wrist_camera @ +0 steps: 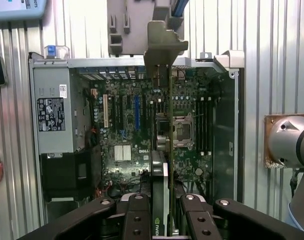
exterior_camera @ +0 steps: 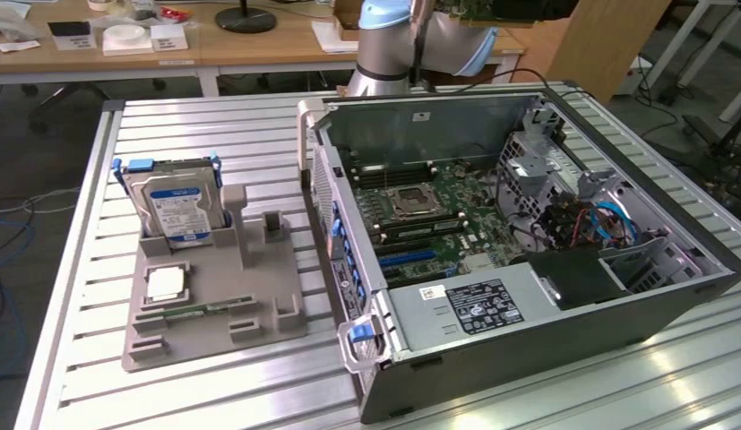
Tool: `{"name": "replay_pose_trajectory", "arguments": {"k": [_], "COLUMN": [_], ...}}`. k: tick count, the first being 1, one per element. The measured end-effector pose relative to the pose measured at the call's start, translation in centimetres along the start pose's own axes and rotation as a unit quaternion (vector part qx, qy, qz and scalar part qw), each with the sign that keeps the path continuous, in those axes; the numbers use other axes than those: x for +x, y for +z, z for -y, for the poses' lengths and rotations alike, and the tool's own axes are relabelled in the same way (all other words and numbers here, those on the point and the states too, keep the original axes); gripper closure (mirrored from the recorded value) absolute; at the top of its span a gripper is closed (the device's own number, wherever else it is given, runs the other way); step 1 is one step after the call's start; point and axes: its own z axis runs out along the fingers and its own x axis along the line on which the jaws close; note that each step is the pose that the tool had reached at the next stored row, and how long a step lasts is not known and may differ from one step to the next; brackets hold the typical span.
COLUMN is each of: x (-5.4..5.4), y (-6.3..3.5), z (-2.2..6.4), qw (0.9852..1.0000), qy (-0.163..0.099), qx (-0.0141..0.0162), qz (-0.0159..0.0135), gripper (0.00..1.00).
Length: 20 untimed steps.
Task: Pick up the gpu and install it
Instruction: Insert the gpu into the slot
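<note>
In the exterior view, a silver hard drive [exterior_camera: 169, 208] stands upright in a grey holder [exterior_camera: 215, 296] at about 9 o'clock on the slatted tabletop [exterior_camera: 83, 376] (a slim green memory stick [exterior_camera: 201, 311] lies flat in the same holder). The open computer case [exterior_camera: 513, 242] fills the centre out to 3 o'clock, its motherboard [exterior_camera: 430, 215] exposed. In the wrist view, the end effector [wrist_camera: 166, 220] pinches the gpu [wrist_camera: 161, 175] edge-on, held above the motherboard, with its silver bracket [wrist_camera: 164, 42] over the case's slotted rear wall.
</note>
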Motion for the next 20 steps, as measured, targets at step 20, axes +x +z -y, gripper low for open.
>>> {"name": "replay_pose_trajectory", "arguments": {"k": [20], "x": [0.2], "y": [3.63], "z": [0.42], "qw": [1.0000], "qy": [-0.001], "qx": [-0.0001], "qz": [0.0012], "gripper": [0.73]}}
